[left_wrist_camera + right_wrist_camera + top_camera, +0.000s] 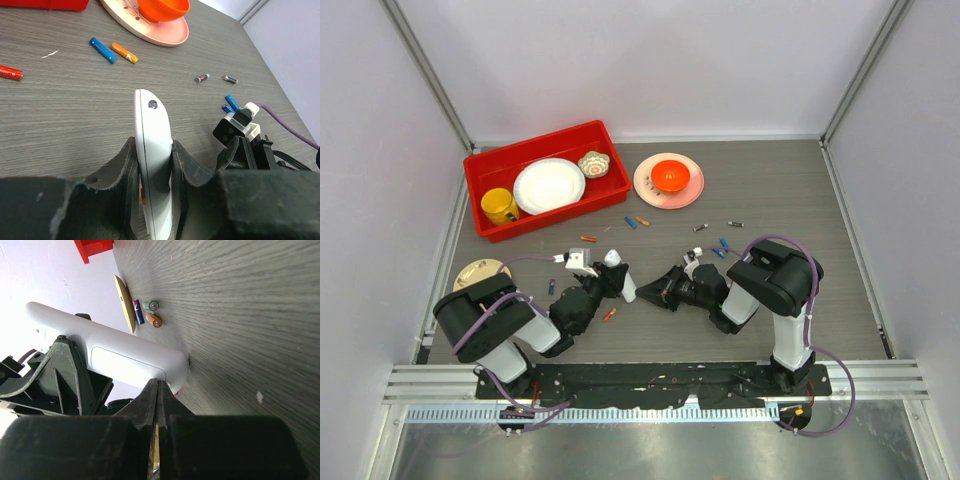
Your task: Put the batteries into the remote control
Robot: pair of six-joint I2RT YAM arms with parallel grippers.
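Note:
My left gripper (611,281) is shut on the remote control (618,272), a slim white bar held on its edge just above the table. In the left wrist view the remote control (150,125) stands between my two fingers. My right gripper (669,291) is shut. Its tips (159,383) touch the lower edge of the remote control (125,352) by the pale cover panel. Loose batteries lie around: orange-red (609,314), purple (551,287), red (588,239), blue (631,221), orange (643,221) and blue (723,245).
A red bin (480,175) at the back left holds a white plate, a yellow mug and a small bowl. A pink plate (645,185) carries an orange bowl (670,175). A gold disc (482,270) lies at the left. Two dark batteries (700,228) lie mid-table.

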